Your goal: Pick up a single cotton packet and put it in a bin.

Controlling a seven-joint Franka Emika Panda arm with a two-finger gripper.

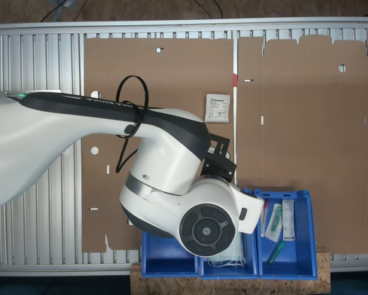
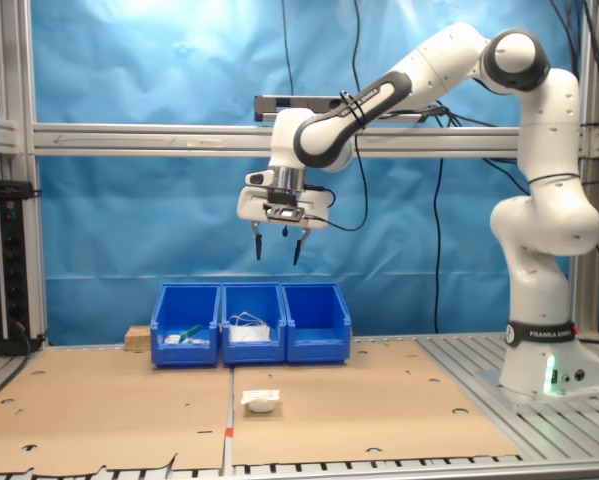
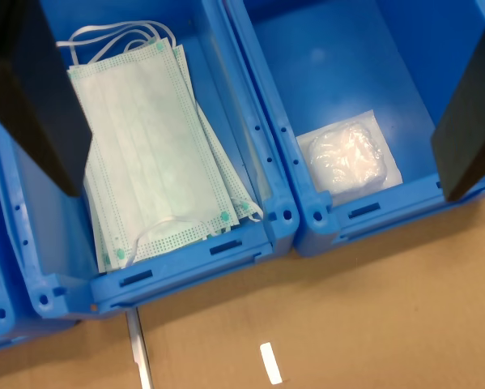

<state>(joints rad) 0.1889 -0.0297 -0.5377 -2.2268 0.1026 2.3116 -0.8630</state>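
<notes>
The black two-fingered gripper hangs empty with fingers apart, high above the blue plastic bin holding one white packet. The small flat white printed cotton packet lies well below on brown cardboard, awaiting pickup.

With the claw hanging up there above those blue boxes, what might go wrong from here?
The open black gripper hangs empty above the pale green face masks, so it might descend into the wrong blue plastic bin. The printed white cotton packet lies flat on the brown cardboard sheet; the fingers may slide over it. The bin with the white packet adjoins the mask bin, so a drop could miss.
</notes>
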